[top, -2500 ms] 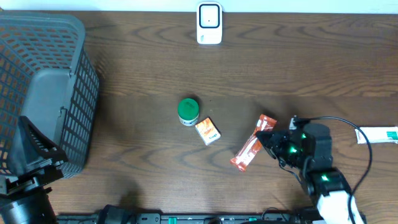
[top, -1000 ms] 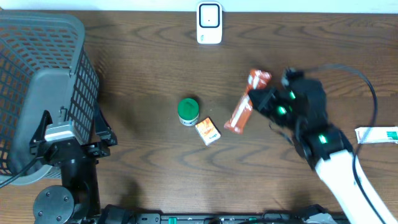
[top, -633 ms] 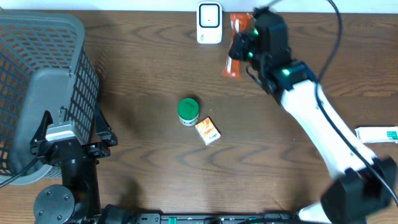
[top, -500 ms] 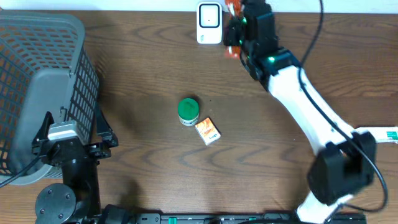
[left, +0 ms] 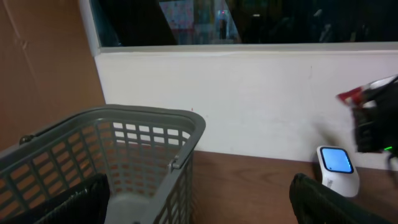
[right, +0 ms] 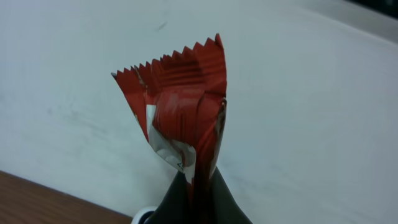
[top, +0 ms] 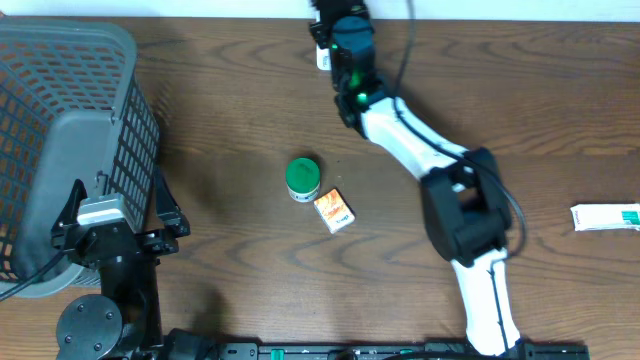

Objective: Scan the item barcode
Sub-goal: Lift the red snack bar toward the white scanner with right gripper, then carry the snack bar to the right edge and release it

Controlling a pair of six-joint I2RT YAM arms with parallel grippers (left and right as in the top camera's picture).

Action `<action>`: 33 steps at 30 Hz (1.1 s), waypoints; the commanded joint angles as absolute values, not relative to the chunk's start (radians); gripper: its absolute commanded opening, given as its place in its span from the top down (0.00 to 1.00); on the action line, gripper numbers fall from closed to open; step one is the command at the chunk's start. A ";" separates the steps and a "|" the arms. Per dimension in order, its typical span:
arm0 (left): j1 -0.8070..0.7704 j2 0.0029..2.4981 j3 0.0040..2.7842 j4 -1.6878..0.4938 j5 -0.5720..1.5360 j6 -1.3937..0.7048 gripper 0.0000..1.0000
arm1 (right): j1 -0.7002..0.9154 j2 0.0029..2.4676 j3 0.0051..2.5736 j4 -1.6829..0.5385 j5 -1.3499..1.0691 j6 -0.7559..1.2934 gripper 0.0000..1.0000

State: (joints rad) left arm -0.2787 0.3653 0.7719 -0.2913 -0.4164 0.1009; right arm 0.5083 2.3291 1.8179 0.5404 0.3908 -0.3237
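Right gripper point(right: 194, 182): clenched on the middle of a red snack wrapper point(right: 184, 102), which stands upright with its serrated edge on top.
Position: upper centre of the overhead frame, arm stretched up from the lower right.
Scanner point(left: 338, 165): white, blue screen lit, directly below the held wrapper; the arm covers most of it from above.
Left gripper point(top: 112, 222): released, jaws wide, holding nothing, lower left of the overhead frame just beside the grey basket point(top: 60, 60).
Table point(top: 220, 120), mid-frame: green-lidded jar point(top: 302, 178) and small orange packet point(top: 334, 211), close together.
Right edge: white-and-green pack point(top: 606, 216).
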 commanded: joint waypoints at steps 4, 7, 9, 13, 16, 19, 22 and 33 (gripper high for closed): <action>-0.283 0.361 0.770 -0.292 -0.409 0.093 0.09 | 0.508 2.571 2.100 0.554 0.414 -0.689 0.99; -0.283 0.361 0.765 -0.297 -0.409 0.092 0.09 | 0.520 2.651 2.176 0.566 0.410 -0.835 0.99; -0.283 0.361 0.755 -0.298 -0.408 0.092 0.09 | 0.527 2.685 2.185 0.565 0.402 -0.896 0.99; -0.283 0.361 0.745 -0.298 -0.409 0.092 0.09 | 0.526 2.704 2.185 0.474 0.358 -0.928 0.99; -0.283 0.361 0.745 -0.298 -0.408 0.093 0.09 | 0.527 2.704 2.184 0.437 0.355 -0.985 0.99; -0.283 0.361 0.745 -0.298 -0.409 0.093 0.09 | 0.531 2.695 2.184 0.432 0.369 -1.064 0.99; -0.283 0.361 0.745 -0.299 -0.411 0.094 0.09 | 0.532 2.652 2.184 0.415 0.380 -1.104 0.99; -0.283 0.336 0.745 -0.299 -0.412 0.149 0.09 | 0.546 2.241 2.184 -0.214 0.705 -0.946 0.99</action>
